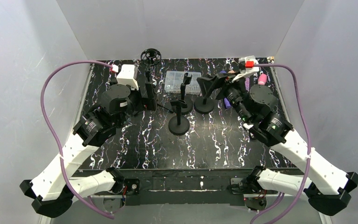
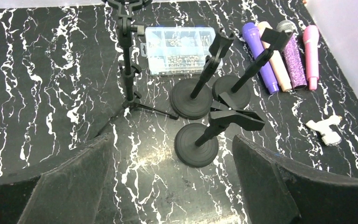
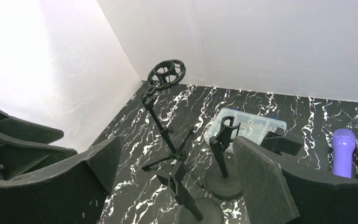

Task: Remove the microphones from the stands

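Several microphones lie side by side on the table at the back right: purple [image 2: 260, 55], beige [image 2: 276, 59], glittery purple [image 2: 292, 59] and pink [image 2: 311, 56]. Three black round-base stands are grouped mid-table: front [image 2: 196, 144], middle [image 2: 193, 98] and back [image 2: 231, 91]. Their clips hold nothing. My left gripper [image 2: 172, 161] is open high above the table. My right gripper [image 3: 177, 156] is open too, raised, with the front stand [image 3: 186, 196] seen between its fingers. From above, the left gripper [image 1: 147, 95] is beside the tripod and the right gripper [image 1: 214, 81] is over the back stand [image 1: 204, 105].
A black tripod stand with a ring mount [image 2: 128, 70] stands at the back left. A clear plastic parts box [image 2: 179, 49] lies behind the stands. A small white piece [image 2: 325, 129] lies on the right. White walls enclose the black marbled table [image 1: 135, 144].
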Controlling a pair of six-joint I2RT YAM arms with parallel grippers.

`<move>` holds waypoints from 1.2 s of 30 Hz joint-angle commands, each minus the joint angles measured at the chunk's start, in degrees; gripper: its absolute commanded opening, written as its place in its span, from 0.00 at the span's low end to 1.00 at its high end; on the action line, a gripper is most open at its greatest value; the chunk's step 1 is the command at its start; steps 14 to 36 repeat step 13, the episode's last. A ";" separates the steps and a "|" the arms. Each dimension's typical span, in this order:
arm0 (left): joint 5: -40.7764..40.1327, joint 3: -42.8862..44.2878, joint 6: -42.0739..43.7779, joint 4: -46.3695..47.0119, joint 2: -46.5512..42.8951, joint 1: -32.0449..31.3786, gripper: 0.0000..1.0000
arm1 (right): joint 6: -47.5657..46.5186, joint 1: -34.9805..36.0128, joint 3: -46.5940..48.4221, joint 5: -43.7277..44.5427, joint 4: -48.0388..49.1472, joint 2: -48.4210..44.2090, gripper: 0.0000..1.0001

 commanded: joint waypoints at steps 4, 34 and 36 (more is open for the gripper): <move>-2.20 -0.37 -1.18 -3.13 -0.64 0.07 0.98 | -0.27 0.16 0.05 1.64 1.58 -2.35 0.98; -1.93 -0.34 -0.25 -3.83 -0.31 0.08 0.98 | -0.14 0.16 -0.22 1.67 2.85 -2.08 0.98; -1.93 -0.34 -0.25 -3.83 -0.31 0.08 0.98 | -0.14 0.16 -0.22 1.67 2.85 -2.08 0.98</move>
